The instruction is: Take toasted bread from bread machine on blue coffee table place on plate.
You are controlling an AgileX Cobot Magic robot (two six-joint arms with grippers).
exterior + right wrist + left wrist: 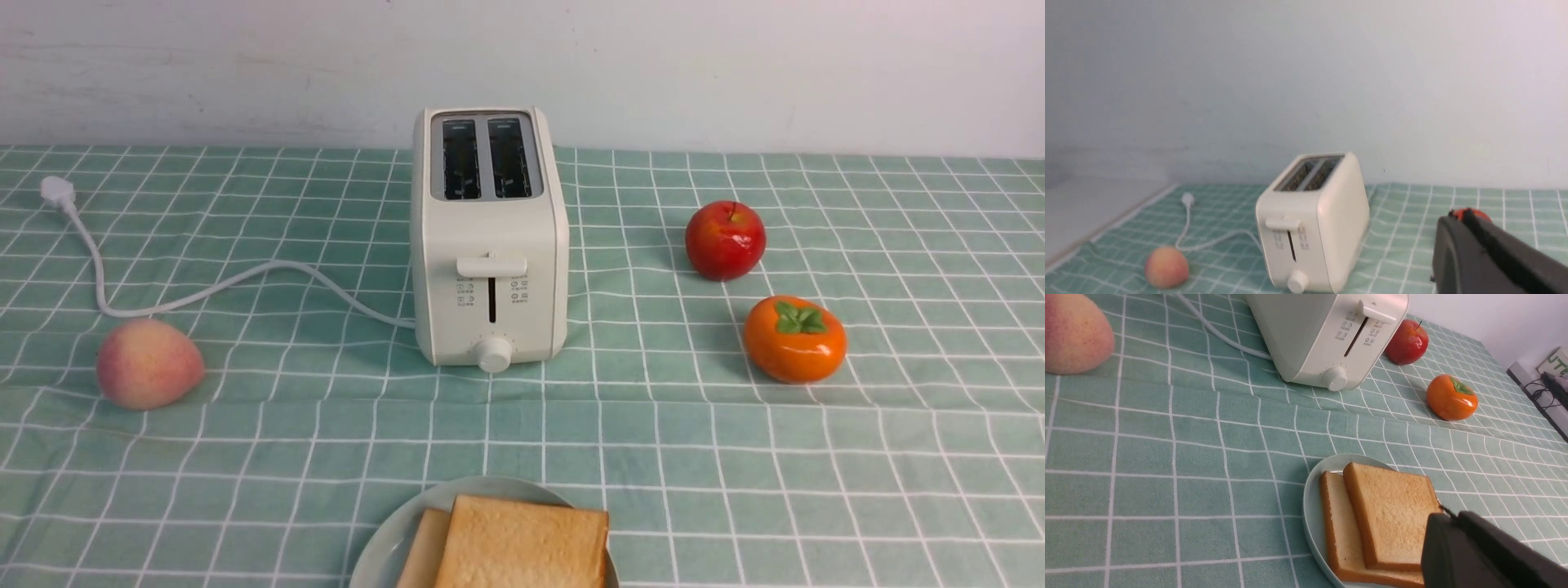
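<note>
The cream-white bread machine (490, 237) stands mid-table on the blue coffee table (816, 490), both of its slots empty. Two slices of toasted bread (522, 543) lie overlapping on the pale plate (384, 547) at the near edge. Neither gripper shows in the front view. In the left wrist view the black left gripper (1453, 515) is shut and empty, hovering well above the table. In the right wrist view the right gripper (1461, 215) is shut and empty, held well off to the side of the bread machine (1314, 224).
A peach (149, 363) lies left of the bread machine, next to its white cord (245, 278) and plug (57, 192). A red apple (725, 240) and an orange persimmon (794, 339) sit to the right. A white wall runs along the table's far edge.
</note>
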